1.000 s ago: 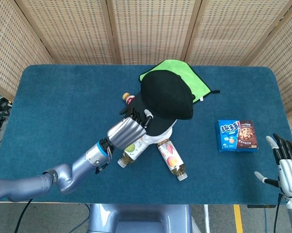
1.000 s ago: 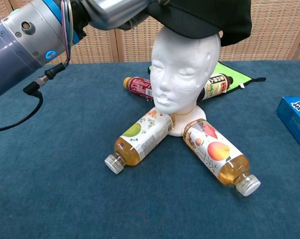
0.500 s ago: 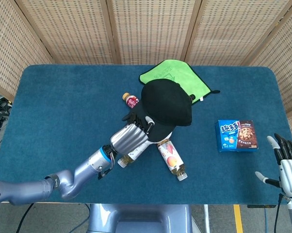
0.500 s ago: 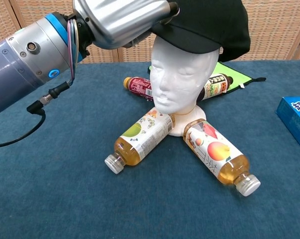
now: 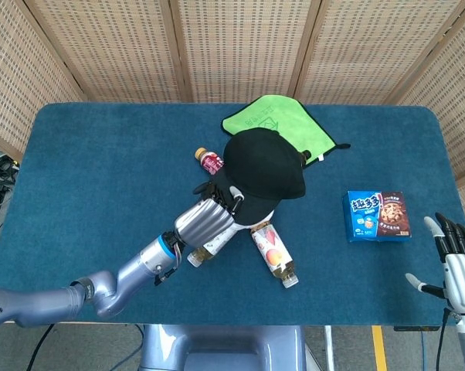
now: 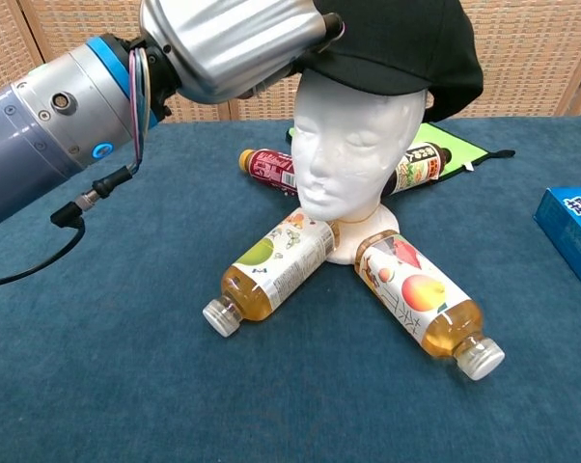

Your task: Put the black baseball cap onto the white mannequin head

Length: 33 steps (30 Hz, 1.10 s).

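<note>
left hand [image 5: 205, 221] grips the black cap [image 5: 263, 166] by its brim to seat it on the mannequin head [image 6: 353, 145]; right hand [image 5: 456, 259] waits, fingers spread, holding nothing

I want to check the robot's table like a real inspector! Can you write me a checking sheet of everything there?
Surface: blue table, carpet-like top.
Job's things: black baseball cap sits on the white mannequin head.
Clutter: two juice bottles and two dark bottles around the head's base; green cloth; blue cookie box.
Hands: left hand holds the cap's brim; right hand open, holding nothing.
Cables: black cable on the left arm.
Surroundings: woven screens.
</note>
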Tool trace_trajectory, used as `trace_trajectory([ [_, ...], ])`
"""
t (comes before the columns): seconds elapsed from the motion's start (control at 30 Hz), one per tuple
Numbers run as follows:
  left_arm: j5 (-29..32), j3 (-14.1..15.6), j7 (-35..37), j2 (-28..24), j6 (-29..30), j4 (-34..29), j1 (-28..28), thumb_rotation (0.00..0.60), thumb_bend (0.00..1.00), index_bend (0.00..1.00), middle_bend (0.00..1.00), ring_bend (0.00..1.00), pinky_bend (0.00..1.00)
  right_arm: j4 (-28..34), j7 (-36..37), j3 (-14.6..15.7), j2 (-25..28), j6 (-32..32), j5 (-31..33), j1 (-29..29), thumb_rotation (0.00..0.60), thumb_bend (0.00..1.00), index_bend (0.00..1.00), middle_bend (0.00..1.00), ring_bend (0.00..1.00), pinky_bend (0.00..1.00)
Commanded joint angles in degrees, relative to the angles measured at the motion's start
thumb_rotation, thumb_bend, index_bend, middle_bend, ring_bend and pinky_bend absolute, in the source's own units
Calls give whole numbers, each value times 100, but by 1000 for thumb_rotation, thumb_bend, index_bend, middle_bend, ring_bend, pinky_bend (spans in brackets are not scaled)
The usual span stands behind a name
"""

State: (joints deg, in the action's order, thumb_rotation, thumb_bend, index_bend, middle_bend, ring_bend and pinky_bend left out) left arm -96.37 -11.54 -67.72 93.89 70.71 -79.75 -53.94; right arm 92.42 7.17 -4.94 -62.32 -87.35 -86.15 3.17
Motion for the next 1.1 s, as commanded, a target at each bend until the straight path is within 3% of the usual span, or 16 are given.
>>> trace_trajectory([
  [0.03,-62,-45,-34,-67,17,9,-29,600,680,872,882,858,718,1,6,-1,4,-4,-2,-2,600,36,53,0,0,0],
  [0.27,-130,-198,-7,-222,17,11,-117,600,669,872,882,858,713,14,5,3,8,-15,-24,-4,600,34,53,0,0,0],
  [1.1,-224,9,68,-96,-68,10,5,600,636,855,882,858,706,17,2,-1,12,-16,-18,-11,600,34,53,0,0,0],
])
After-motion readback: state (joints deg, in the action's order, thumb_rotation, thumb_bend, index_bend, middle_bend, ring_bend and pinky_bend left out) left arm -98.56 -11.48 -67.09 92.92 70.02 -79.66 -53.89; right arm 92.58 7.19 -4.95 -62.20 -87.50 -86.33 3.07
